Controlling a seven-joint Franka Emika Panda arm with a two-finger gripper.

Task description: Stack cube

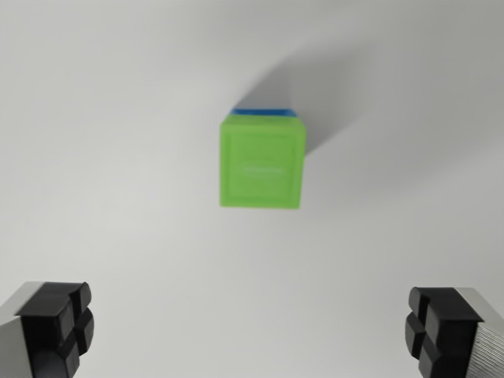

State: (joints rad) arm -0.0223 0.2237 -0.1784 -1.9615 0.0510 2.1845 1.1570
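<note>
Wrist view, looking straight down. Most of frame filled by one plain white surface (118, 157), matte, no seams, marks or edges visible. No walls, windows or furniture in shot. Lighting uneven: brightest across the centre and lower middle of the frame, greyer toward the upper left and upper right corners. A soft grey shadow (315, 102) lies on the surface, running from frame centre up toward the upper right, edges diffuse. View slightly blurred throughout; surface texture cannot be made out.
</note>
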